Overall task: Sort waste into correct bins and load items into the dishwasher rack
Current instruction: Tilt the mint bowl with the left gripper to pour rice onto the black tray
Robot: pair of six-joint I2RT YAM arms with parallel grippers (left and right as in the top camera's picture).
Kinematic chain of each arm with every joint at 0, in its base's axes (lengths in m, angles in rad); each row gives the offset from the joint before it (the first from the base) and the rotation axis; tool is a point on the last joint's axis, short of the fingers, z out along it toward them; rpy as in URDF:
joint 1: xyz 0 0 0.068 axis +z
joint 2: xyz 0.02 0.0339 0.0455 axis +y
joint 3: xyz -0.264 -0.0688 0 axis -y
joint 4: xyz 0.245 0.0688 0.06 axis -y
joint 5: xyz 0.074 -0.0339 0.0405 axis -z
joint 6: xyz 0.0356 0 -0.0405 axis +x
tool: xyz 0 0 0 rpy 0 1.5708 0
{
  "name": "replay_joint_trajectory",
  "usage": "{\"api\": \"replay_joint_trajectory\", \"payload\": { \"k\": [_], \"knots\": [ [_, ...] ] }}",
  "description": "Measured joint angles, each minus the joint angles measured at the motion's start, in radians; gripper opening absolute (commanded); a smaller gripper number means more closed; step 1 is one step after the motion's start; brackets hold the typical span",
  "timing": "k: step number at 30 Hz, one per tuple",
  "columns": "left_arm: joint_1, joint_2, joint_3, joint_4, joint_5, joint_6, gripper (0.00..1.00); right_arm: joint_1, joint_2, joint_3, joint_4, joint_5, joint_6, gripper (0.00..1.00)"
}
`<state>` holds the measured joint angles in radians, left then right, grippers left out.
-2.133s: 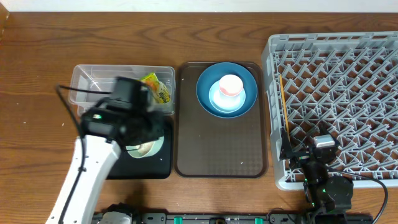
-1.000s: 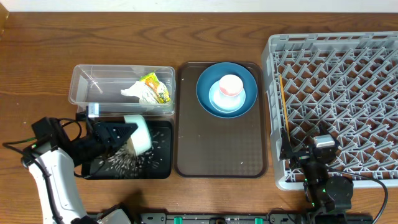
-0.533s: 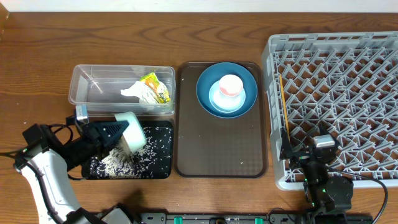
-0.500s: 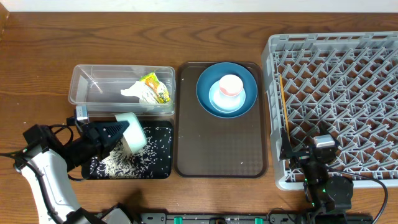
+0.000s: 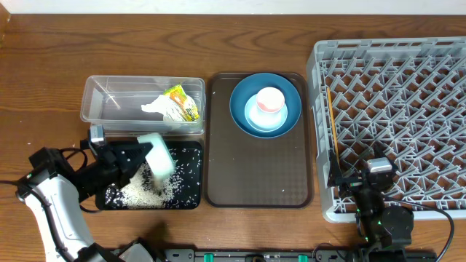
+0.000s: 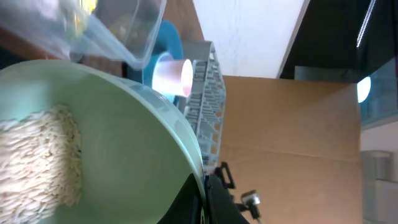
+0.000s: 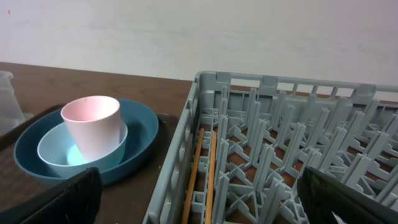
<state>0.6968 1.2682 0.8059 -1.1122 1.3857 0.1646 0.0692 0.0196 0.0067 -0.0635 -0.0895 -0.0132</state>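
The left arm's fingers (image 5: 137, 155) were clamped on the rim of the pale mint-green plastic bowl (image 5: 157, 151). The bowl hung steeply tipped over the shallow black rectangular tray (image 5: 192, 198) just left of the large brown serving tray (image 5: 255, 175), its mouth turned down and back toward the arm. Loose white rice grains (image 5: 142, 191) lay heaped beneath it, yet the left wrist view showed a clump of rice (image 6: 43, 155) inside the bowl. The emptying was probably unfinished, though that close, skewed angle made the amount hard to judge. The clear rectangular plastic tub (image 5: 109, 109), also left of the brown tray, held the crumpled white tissue (image 5: 156, 108) and the yellow-green snack wrapper (image 5: 184, 102). At the brown tray's far end sat the round dark-blue plate (image 5: 240, 87) with the small light-blue bowl (image 5: 251, 118) and pink cup (image 5: 270, 100) stacked in it. The grey plastic dishwasher rack (image 5: 408, 109) stood right of the brown tray, so the mint bowl's way there ran across the tray's bare near half. The right arm's fingers (image 5: 349, 178), spread apart and holding nothing, rested at the rack's near corner beside the brown tray, much closer to rack and stack.
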Motion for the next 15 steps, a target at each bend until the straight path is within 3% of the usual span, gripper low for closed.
{"api": "replay_joint_trajectory", "payload": {
  "k": [8, 13, 15],
  "knots": [
    [0.001, 0.0, 0.0, 0.006, 0.003, 0.005, 0.06, 0.0, 0.0, 0.0, 0.0, 0.0, 0.0, 0.99],
    [-0.002, 0.001, 0.0, -0.115, 0.035, 0.047, 0.06, 0.0, 0.0, 0.0, 0.0, 0.0, 0.0, 0.99],
    [-0.004, 0.001, 0.0, -0.074, 0.051, 0.067, 0.06, 0.0, 0.0, 0.0, 0.0, 0.0, 0.0, 0.99]
  ]
}}
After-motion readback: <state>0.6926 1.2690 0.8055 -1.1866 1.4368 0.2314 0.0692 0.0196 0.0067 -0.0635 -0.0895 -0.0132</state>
